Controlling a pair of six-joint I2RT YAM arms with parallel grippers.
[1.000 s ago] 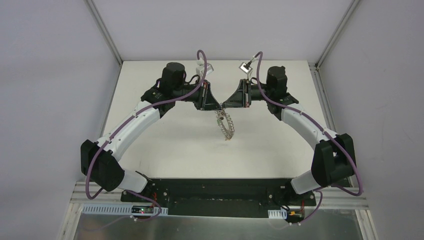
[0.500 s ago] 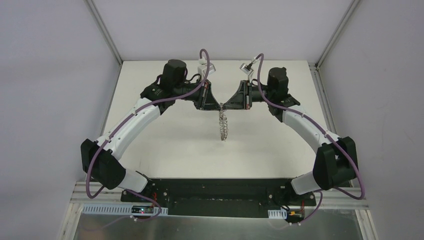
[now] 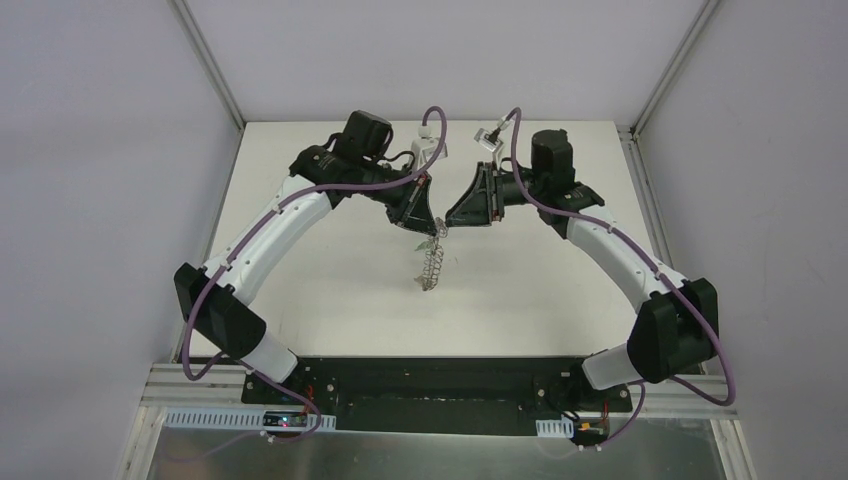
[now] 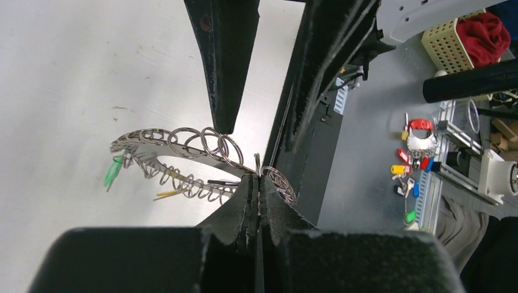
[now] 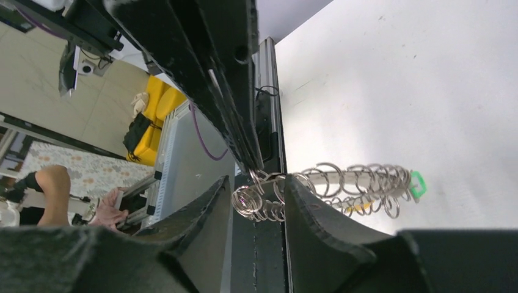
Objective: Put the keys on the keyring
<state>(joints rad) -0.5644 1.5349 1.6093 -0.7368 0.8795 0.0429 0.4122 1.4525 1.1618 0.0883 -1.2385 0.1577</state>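
Note:
The keyring point(image 3: 431, 263), a grey metal band fringed with wire rings, hangs above the white table from my left gripper point(image 3: 428, 228). In the left wrist view the left gripper point(image 4: 258, 178) is shut on the keyring's point(image 4: 183, 143) near end. A green key point(image 4: 113, 173), a yellow-orange key point(image 4: 166, 193) and a black key point(image 4: 223, 182) hang among the rings. My right gripper point(image 5: 259, 194) stands open, with the end loops of the keyring point(image 5: 354, 180) between its fingers point(image 5: 308, 207). The green key point(image 5: 417, 183) shows at the ring's far end.
The two grippers meet tip to tip over the table's point(image 3: 330, 290) back half. Off the table, the left wrist view shows a bunch of coloured keys point(image 4: 415, 159) on a grey bench and a yellow basket point(image 4: 455, 46) with red cloth.
The right gripper has opened and let go of the keyring. The left arm has swung and tilted, and the keyring now dangles from the left gripper alone, a little further left.

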